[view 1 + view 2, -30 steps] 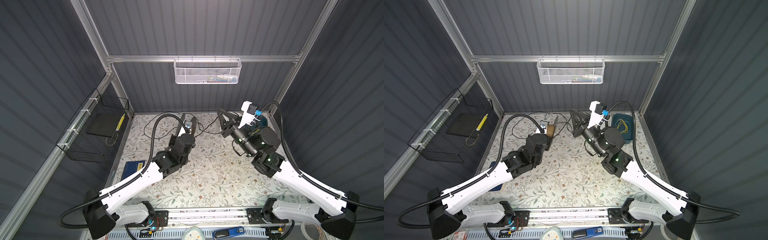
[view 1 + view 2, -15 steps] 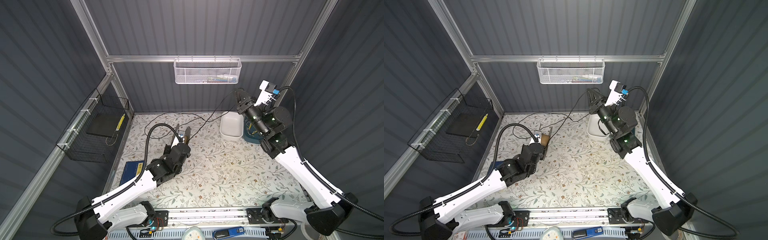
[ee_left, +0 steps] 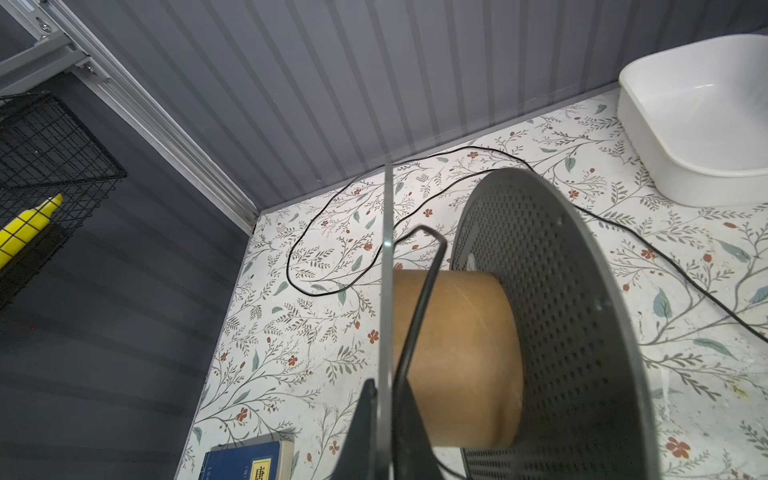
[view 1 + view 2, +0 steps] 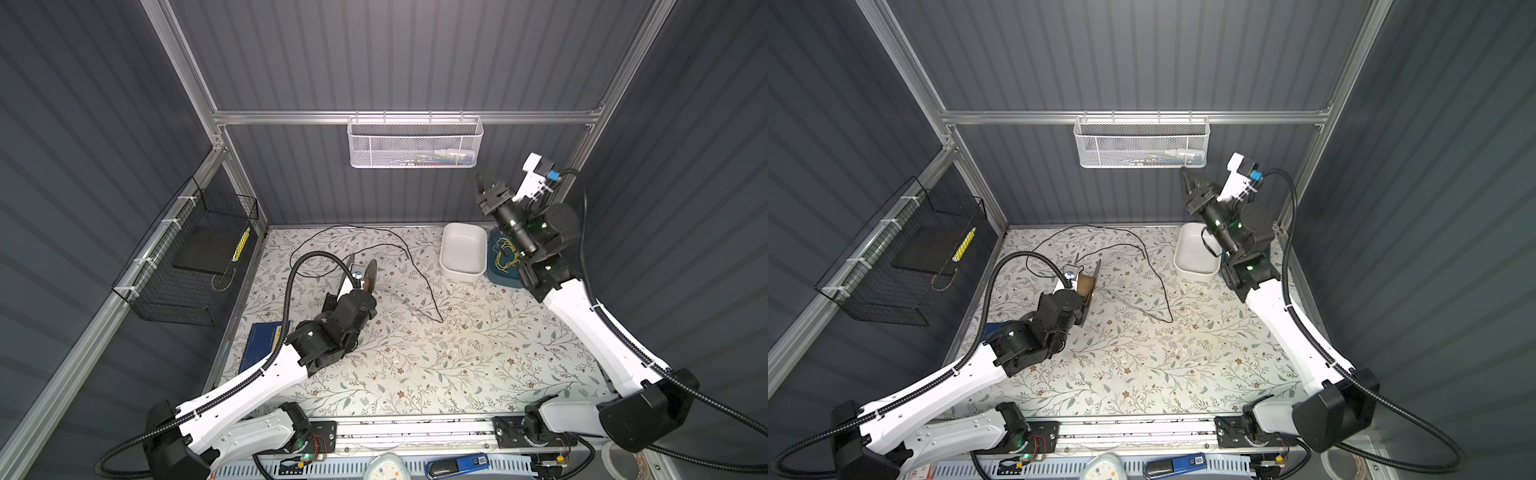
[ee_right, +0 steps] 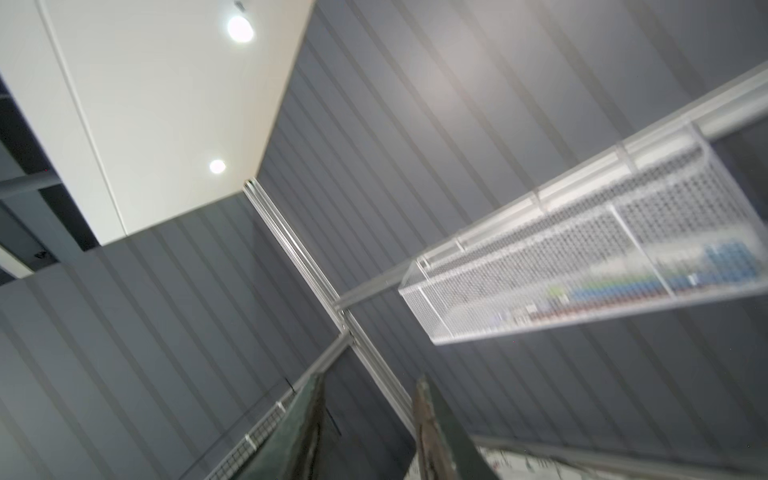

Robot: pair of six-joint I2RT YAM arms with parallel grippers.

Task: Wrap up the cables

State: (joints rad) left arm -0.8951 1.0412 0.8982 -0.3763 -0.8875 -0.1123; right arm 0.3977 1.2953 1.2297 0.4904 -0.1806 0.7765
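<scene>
Light falls from overhead onto my bench (image 4: 415, 365), bright and fairly even, with a pale glare patch right of its middle in both top views. The dark ribbed walls stay dim. Shadows beneath my arms are soft and short. The wide lens splays the walls outward at the edges.

My right wrist view is partly smeared by motion (the ceiling and far wall rails are fairly crisp). The mesh basket (image 5: 582, 266) and my right pincer (image 5: 370, 384) are blurred, and two ceiling lamps (image 5: 240, 28) flare white.

My left wrist view is sharp farther off, but the near flange of the spool (image 3: 457, 332) is soft.
</scene>
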